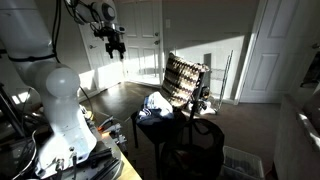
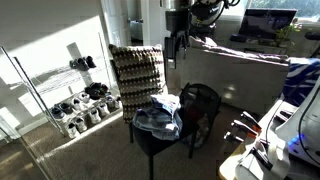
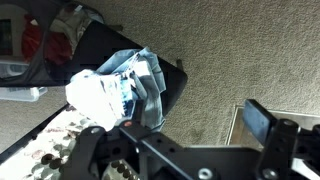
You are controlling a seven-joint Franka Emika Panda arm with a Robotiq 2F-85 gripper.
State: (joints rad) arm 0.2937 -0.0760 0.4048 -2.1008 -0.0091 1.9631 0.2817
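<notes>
My gripper (image 1: pixel 112 44) hangs high in the air, open and holding nothing, and it is well above the furniture in both exterior views (image 2: pixel 175 42). A crumpled blue-and-white cloth (image 2: pixel 158 116) lies on a small black chair (image 2: pixel 142 134), also seen in an exterior view (image 1: pixel 155 104). In the wrist view the cloth (image 3: pixel 120 90) sits on the dark chair (image 3: pixel 100 45), far below and left of the gripper (image 3: pixel 193 120). Mostly carpet shows between its spread fingers (image 3: pixel 266 122).
A brown patterned cover hangs over the back of the chair. A black round hamper (image 2: pixel 203 100) is beside it. A shoe rack (image 2: pixel 80 98) lines the wall. The robot's white base (image 1: pixel 60 110) stands on a bench with cables. White doors (image 1: pixel 275 50) are at the back.
</notes>
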